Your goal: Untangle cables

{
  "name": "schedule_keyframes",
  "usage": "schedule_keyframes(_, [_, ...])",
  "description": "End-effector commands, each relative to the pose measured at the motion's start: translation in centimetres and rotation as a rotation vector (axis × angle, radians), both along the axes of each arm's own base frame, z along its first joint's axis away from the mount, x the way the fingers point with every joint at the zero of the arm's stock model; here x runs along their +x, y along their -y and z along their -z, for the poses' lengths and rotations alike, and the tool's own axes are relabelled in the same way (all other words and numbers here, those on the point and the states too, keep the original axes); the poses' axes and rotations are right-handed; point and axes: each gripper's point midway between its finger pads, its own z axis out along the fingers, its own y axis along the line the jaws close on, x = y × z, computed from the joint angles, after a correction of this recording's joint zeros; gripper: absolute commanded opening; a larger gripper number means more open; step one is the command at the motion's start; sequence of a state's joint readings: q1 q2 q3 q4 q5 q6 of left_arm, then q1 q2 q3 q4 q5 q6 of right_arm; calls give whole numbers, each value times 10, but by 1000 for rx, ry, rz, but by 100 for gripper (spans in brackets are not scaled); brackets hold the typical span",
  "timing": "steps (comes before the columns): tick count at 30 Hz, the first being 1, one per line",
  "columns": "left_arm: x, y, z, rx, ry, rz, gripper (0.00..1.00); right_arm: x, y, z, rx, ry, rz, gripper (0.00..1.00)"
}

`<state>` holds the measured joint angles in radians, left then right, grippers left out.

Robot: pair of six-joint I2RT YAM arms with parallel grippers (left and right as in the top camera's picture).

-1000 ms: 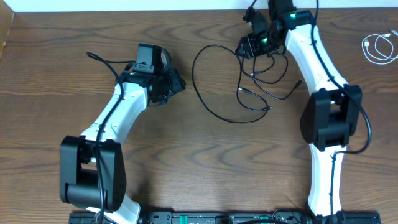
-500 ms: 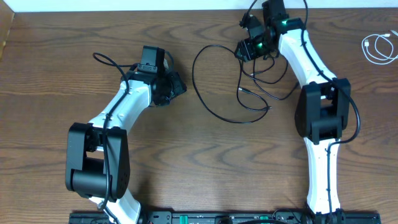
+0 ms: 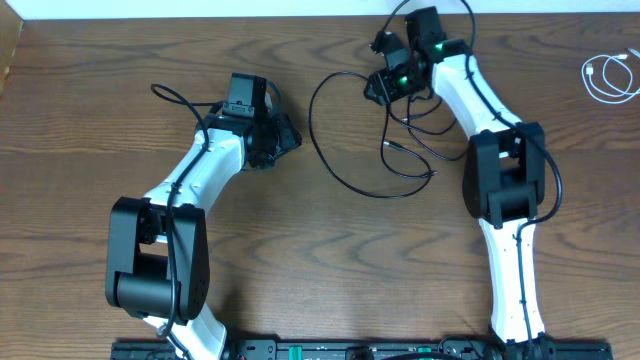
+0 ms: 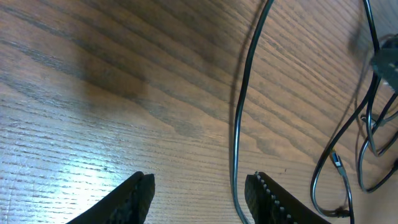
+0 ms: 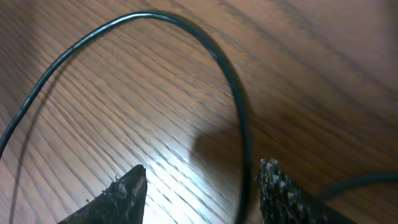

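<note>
Black cable (image 3: 311,110) lies loose on the desk (image 3: 330,280), upper middle. It makes one big open loop on its left side and a bunch of smaller crossing loops to the right, under the right arm's wrist. White cable (image 3: 608,78) sits coiled in a small bundle at the far right edge of the desk, well apart from the black one and from both arms. Right gripper (image 3: 375,88) is over the top of the black tangle. In the right wrist view its fingers (image 5: 127,196) are spread wide with bare wood between them, and the black cable arcs across above and drops down just beside the right-hand finger. Cannot tell if it touches that finger, and nothing is clamped. Left gripper (image 3: 288,135) is near the left side of the big loop but apart from it in the overhead view. In the left wrist view its fingers (image 4: 140,193) are also wide apart and hold nothing. The black cable runs down the frame toward the gap, closer to the right-hand finger, lying flat on the desk. More loops and a small end plug (image 4: 336,162) show at the right edge of that view. A thicker black wire (image 3: 175,98) curls off the left arm near its wrist.
</note>
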<state>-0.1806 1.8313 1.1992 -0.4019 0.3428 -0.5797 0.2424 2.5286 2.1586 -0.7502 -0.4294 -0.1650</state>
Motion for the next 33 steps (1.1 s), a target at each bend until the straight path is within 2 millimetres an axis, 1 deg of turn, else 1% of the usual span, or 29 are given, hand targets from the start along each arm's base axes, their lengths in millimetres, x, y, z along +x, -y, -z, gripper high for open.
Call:
schedule_keyframes(1, [-1, 2, 5, -4, -14, -1, 53, -2, -5, 21, 11, -47, 25, 54])
schedule_keyframes(4, [-1, 2, 4, -5, -14, -1, 53, -2, -3, 30, 8, -71, 54, 53])
schedule_keyframes(8, [-1, 2, 4, -6, -15, -3, 53, -2, 1, 32, -4, -76, 73, 54])
schedule_keyframes(10, [-1, 2, 4, -6, -12, -3, 53, -4, 2, 33, -1, -101, 94, 55])
schedule_keyframes(12, [0, 2, 4, -7, -8, -3, 53, -13, 2, 35, 5, -151, 104, 54])
schedule_keyframes(15, [3, 2, 3, -9, 2, -3, 52, -35, -7, 35, 48, -246, 74, 52])
schedule_keyframes(19, [6, 3, 10, -16, -5, -19, 53, -62, -18, 33, 93, -370, 53, 44])
schedule_keyframes(21, [6, 4, 17, -22, -24, -31, 53, -70, -21, 34, 85, -402, 58, 39])
schedule_keyframes(22, [5, 4, 22, -25, -35, -33, 53, -71, -22, 35, 85, -412, 66, 34])
schedule_keyframes(26, [2, 4, 38, -17, -72, -33, 52, -67, -28, 34, 102, -421, 113, 13])
schedule_keyframes(28, [1, 3, 41, -13, -79, -29, 52, -63, -31, 32, 110, -401, 108, 1])
schedule_keyframes(30, [2, 3, 41, -13, -78, -28, 51, -59, -35, 31, 120, -376, 98, 1])
schedule_keyframes(31, [2, 3, 41, -13, -77, -27, 48, -56, -36, 30, 123, -361, 91, 1])
schedule_keyframes(33, [2, 2, 41, -13, -79, -30, 46, -50, -36, 20, 129, -329, 90, 1])
